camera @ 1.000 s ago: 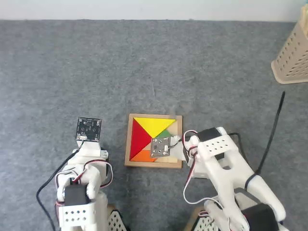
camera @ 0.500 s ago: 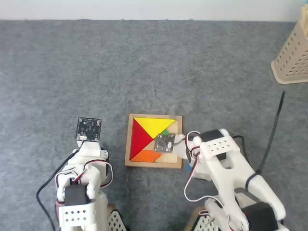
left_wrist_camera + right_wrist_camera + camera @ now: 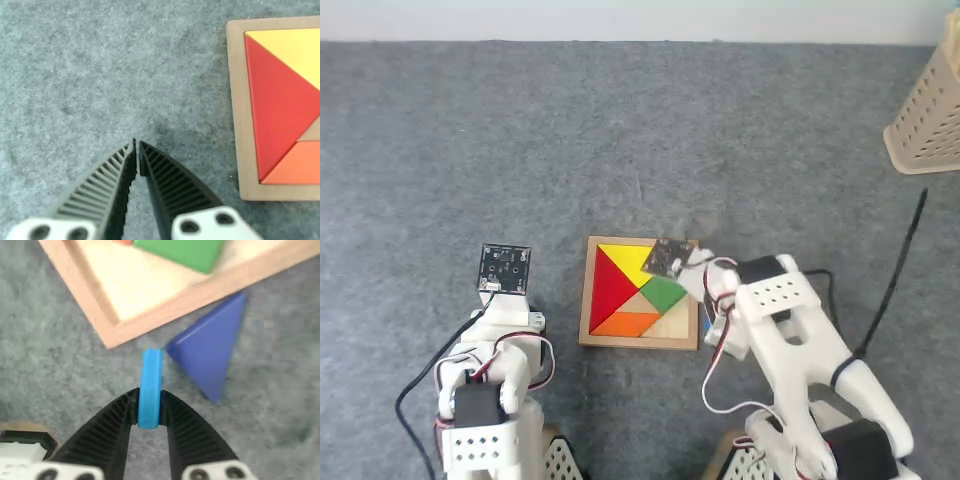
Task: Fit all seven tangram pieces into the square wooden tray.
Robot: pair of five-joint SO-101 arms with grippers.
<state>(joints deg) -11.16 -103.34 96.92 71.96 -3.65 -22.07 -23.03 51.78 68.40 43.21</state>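
The square wooden tray (image 3: 640, 342), partly filled, lies by the middle of the grey tabletop. The right end effector (image 3: 150, 399) pinches a light-blue flat piece (image 3: 150, 375) edge-on, apparently just outside a tray corner, beside a dark blue triangular piece (image 3: 207, 352). The left end effector (image 3: 136, 146) is closed, empty.

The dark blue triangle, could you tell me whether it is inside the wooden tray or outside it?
Outside. The dark blue triangle lies on the grey carpet beside the wooden tray, beyond its rim.
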